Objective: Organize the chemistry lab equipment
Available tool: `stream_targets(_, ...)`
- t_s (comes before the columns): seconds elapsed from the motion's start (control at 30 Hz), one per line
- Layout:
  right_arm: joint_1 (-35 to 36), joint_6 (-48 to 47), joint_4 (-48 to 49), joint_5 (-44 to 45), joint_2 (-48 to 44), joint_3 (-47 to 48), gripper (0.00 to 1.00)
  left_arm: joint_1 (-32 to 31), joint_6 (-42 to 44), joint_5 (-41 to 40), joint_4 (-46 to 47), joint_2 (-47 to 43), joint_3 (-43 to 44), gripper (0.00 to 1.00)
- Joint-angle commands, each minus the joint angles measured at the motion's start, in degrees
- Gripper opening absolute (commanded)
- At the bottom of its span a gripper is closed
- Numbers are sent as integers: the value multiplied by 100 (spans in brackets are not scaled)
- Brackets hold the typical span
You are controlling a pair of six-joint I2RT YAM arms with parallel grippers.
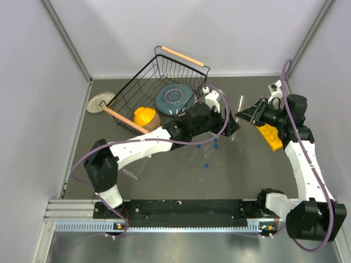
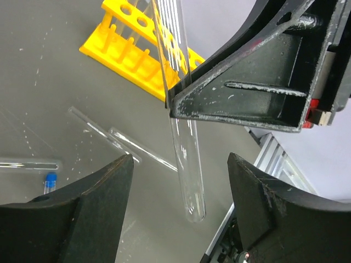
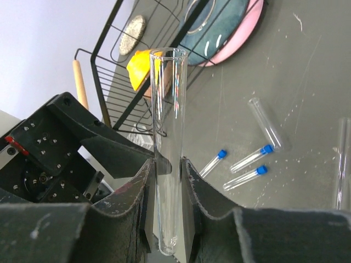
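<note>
Bright, even light from overhead fills all three views. The dark grey desk [image 1: 241, 175] carries only faint, soft shadows beneath the arms. Pale highlights streak the clear glass tube [image 3: 169, 109] and gleam on the blue plate [image 1: 174, 100]. The left tool [image 2: 181, 160], close to its camera, looks dark and slightly soft.

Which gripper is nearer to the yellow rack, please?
Right. The right gripper, holding a glass tube, sits just beside the yellow rack; the left gripper lies farther left.
</note>
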Motion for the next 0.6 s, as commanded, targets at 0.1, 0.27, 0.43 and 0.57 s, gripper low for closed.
stream_targets(0.1, 115, 280, 321, 44, -145, -76, 13, -211, 347, -509, -1323, 491, 1144, 63)
stream_targets(0.27, 211, 307, 321, 97, -180, -120, 13, -282, 576, -694, -2105, 825, 1646, 45)
stream_targets(0.43, 282, 158, 304, 27, -198, -137, 20, -282, 821, -764, -2239, 765, 1665, 16)
stream_targets(0.57, 273, -334, -30, -192, -145, 100, 48, -282, 1357, -739, -1906, 266, 1130, 11)
